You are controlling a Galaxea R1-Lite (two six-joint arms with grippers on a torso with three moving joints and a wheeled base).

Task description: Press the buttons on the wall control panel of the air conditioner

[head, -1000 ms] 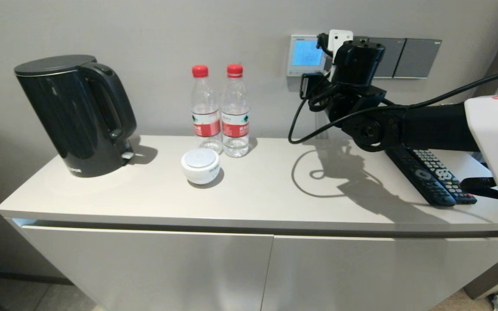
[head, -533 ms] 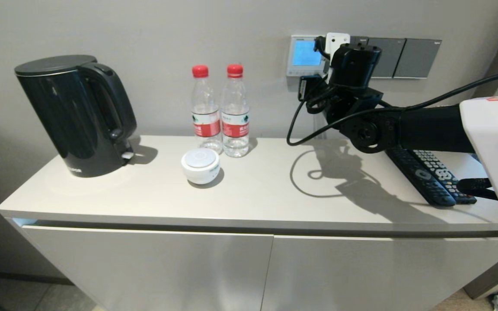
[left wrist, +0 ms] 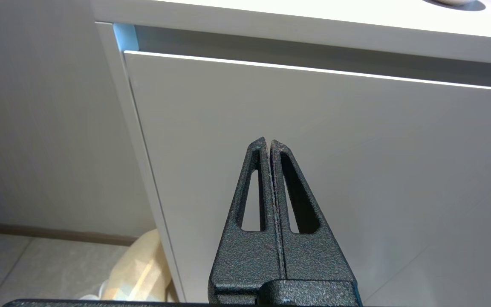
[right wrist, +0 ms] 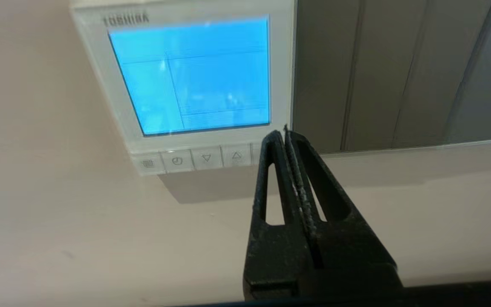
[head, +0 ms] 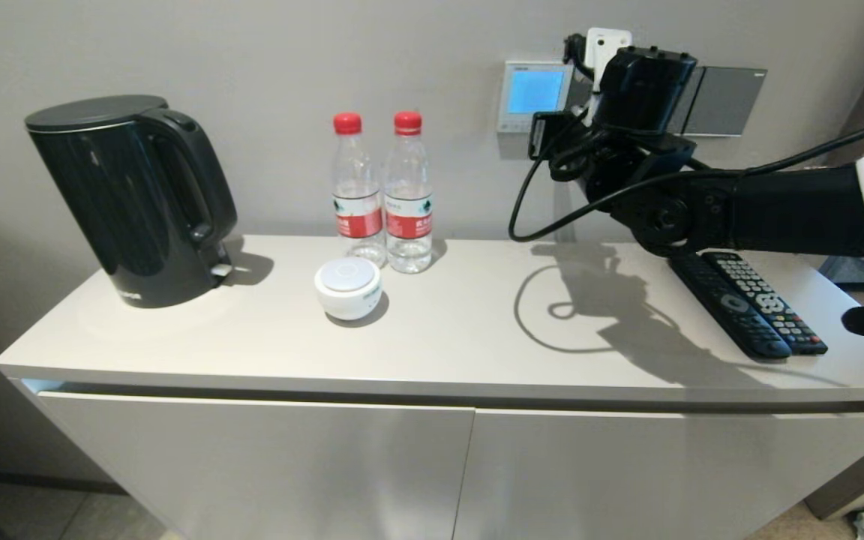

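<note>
Since the earlier head views, the right arm has lifted and swung toward the robot's right, so the air conditioner's wall control panel [head: 535, 96], which it partly covered, now shows its whole lit blue screen just beside the wrist. Seen from the right wrist, the right gripper [right wrist: 285, 132] has its fingers pressed together into a single point, and that point sits over the panel's lower corner, at the end of the buttons [right wrist: 192, 159] nearest the dark switch plates [right wrist: 399, 72]. Whether the tip is touching the panel or hanging just off it cannot be told. The last key of the row is hidden behind the fingers; the other four stretch away from the tip along the panel's bottom edge. With the screen glowing, the panel looks awake, so at least one press has probably landed, though nothing shows how many keys are done; only the rest of the pull-back appears to be what is left. Below the gripper, two black remotes [head: 747, 301] lie on the cabinet top [head: 477, 337]. The left gripper [left wrist: 270, 143], fingers closed on nothing, is parked low in front of the cabinet door [left wrist: 356, 149].
</note>
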